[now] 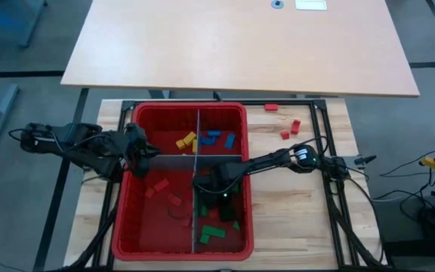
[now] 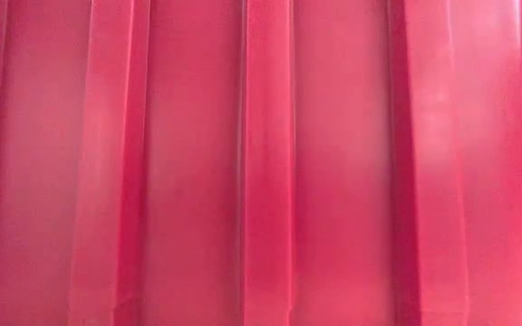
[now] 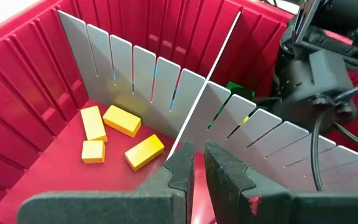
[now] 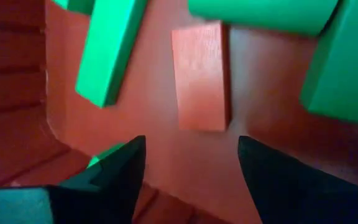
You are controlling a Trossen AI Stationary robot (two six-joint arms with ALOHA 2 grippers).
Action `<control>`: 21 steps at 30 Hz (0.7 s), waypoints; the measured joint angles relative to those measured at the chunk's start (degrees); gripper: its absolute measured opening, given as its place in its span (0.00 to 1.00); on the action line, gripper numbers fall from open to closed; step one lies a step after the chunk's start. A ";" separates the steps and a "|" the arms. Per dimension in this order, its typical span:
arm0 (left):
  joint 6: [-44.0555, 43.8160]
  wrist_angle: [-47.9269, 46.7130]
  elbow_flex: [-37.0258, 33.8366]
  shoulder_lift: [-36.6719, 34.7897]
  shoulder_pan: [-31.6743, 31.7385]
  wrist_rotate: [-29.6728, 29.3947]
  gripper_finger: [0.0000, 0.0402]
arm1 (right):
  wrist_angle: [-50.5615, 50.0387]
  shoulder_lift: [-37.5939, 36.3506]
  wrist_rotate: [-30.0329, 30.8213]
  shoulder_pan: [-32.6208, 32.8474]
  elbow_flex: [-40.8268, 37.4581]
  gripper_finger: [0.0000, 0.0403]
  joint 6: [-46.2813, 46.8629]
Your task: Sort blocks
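A: Bin layout?

B: Red bin [image 1: 249, 174] sat on the wooden desk [image 1: 308, 219], split into four compartments by grey slotted dividers [image 1: 196, 159]. Yellow blocks [image 1: 186, 140] in the far-left compartment, blue blocks [image 1: 219, 137] far-right, red blocks [image 1: 163, 189] near-left, green blocks [image 1: 213, 233] near-right. A few loose red blocks [image 1: 288, 129] lay on the desk just right of the bin, near its far corner.

A: Right arm?

B: Right end effector [image 1: 216, 186] was reaching down into the near-right, green compartment. Its wrist view showed the fingers [image 4: 114, 177] spread apart, nothing between them, hovering low over the bin floor. One red block [image 4: 201, 74] lay flat there just ahead of the fingers, with green blocks around it.

A: Left arm?

B: Left end effector [image 1: 137, 148] was at the bin's left wall, by the far-left compartment. Left wrist view: fingers [image 3: 180, 171] close together with only a thin gap, holding nothing, pointed at the divider crossing. Four yellow blocks showed on that compartment's floor, and a green block was visible past the divider.

A: Low view?

B: Filled by the ribbed red wall of the bin, nothing else.
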 joint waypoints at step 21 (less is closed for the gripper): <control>-0.22 0.02 0.02 0.00 0.00 0.00 0.06 | 8.10 2.67 -0.15 1.39 1.08 0.68 -0.59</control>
